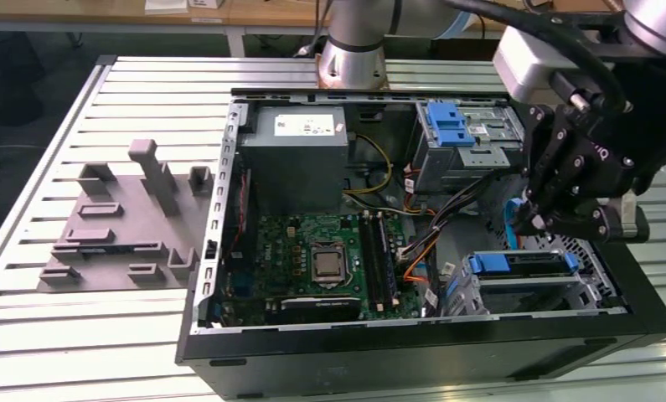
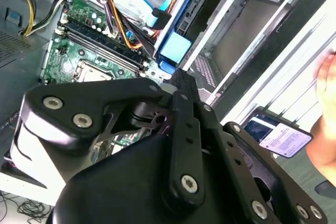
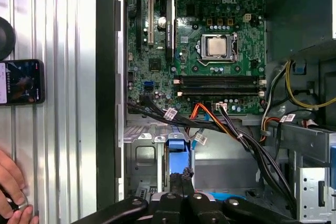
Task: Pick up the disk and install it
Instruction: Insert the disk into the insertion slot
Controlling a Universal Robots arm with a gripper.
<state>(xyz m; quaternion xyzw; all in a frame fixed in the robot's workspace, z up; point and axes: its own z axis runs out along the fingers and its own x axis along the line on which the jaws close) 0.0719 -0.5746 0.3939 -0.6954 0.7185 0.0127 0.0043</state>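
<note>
**Jaws shut and empty over the drive bay**

My jaws (image 1: 534, 222) are drawn nearly together, with nothing between them. In the exterior view the disk sits below me between two blue ends. It is inside the open computer case (image 1: 422, 347), toward the exterior view's right. Around it, on the near side, is a silver drive cage (image 1: 523, 268) with a blue latch.

In the second wrist view the disk's blue caddy runs away from my fingertips (image 2: 181, 80), with the drive's dark side along it. It sits inside the cage's bare metal wall. In the first wrist view the caddy's blue end shows straight ahead of my jaws, between the cage's silver rails.

The case lies on its side on a slatted metal surface (image 1: 42, 335). Its green motherboard (image 1: 310, 260) faces up in the middle. The grey power-supply box (image 1: 299, 142) sits at the far side and carries a white sticker (image 1: 310, 126), its print too small to make out. A second blue-latched cage (image 1: 456, 126) is at the far right in the exterior view. A grey moulded fixture (image 1: 121, 218) rests on the surface at that view's left.

In the first wrist view a phone (image 3: 21, 81) with a lit screen lies on the slats outside the case. Its text is illegible. A person's hand (image 3: 10, 182) rests near it.
</note>
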